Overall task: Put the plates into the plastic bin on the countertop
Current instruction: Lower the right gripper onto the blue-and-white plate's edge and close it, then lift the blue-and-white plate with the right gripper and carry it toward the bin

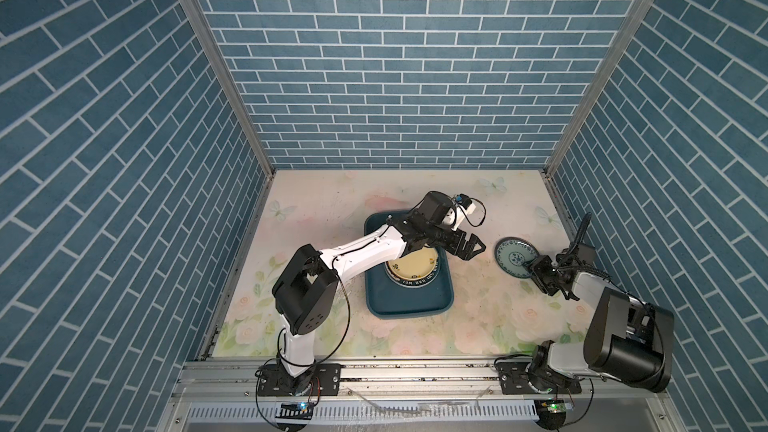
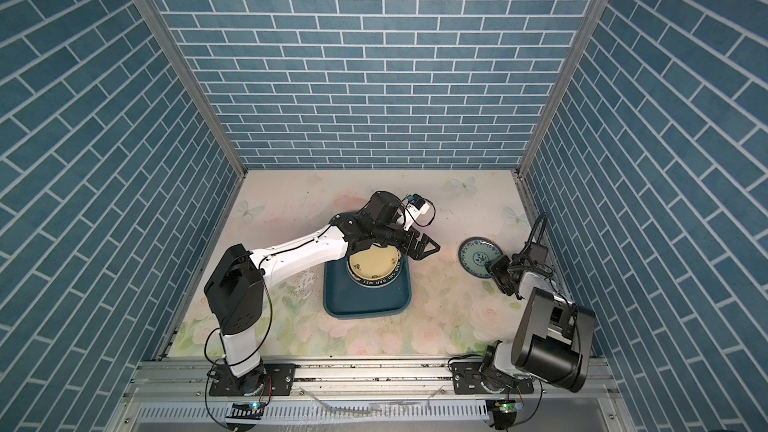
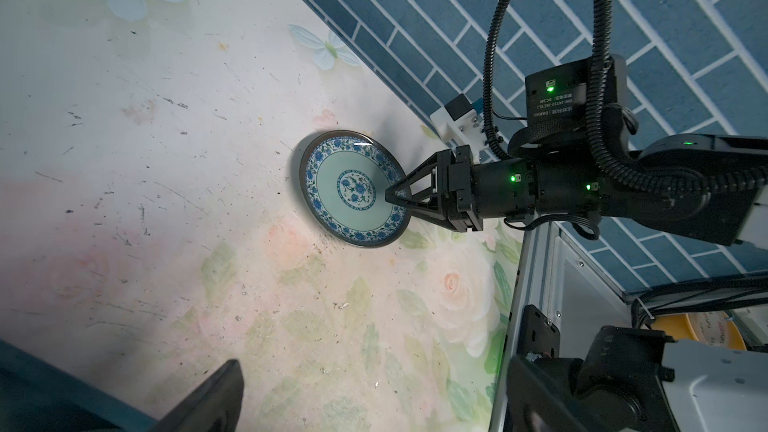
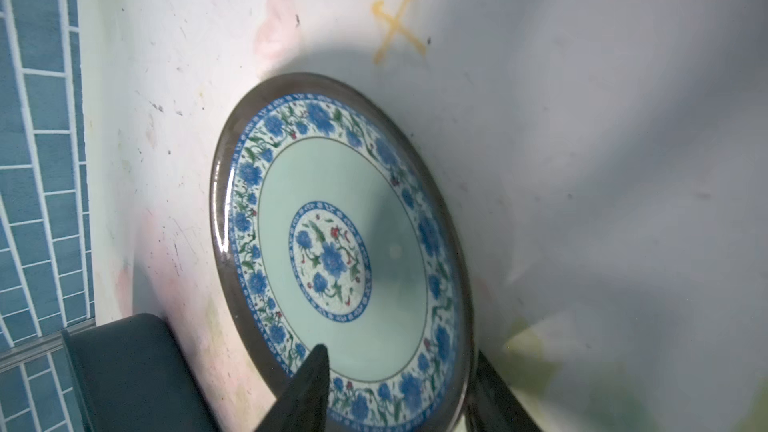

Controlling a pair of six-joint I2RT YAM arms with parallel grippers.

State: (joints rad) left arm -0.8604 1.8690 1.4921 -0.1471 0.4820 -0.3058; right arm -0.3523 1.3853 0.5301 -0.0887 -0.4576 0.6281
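Observation:
A blue-patterned plate [image 1: 513,257] [image 2: 478,257] lies on the floral countertop [image 1: 478,326] at the right, near the side wall. My right gripper [image 1: 531,268] [image 3: 390,196] [image 4: 399,351] is at its near edge, jaws apart. One finger [image 4: 311,384] is over the plate's [image 4: 340,251] inside, the other is outside and under the rim. The dark teal plastic bin [image 1: 409,305] [image 2: 365,305] holds a cream-yellow plate [image 1: 411,270] [image 2: 372,263] on a white plate with a dark lettered rim [image 1: 415,283]. My left gripper [image 1: 476,251] [image 2: 430,251] [image 3: 378,367] hovers open and empty over the bin's right edge.
The left arm [image 1: 361,247] stretches across the bin's far half. Blue brick walls close in the back and both sides, and the right wall [image 1: 623,201] runs close behind the blue-patterned plate. A metal rail [image 1: 415,371] with both arm bases borders the front.

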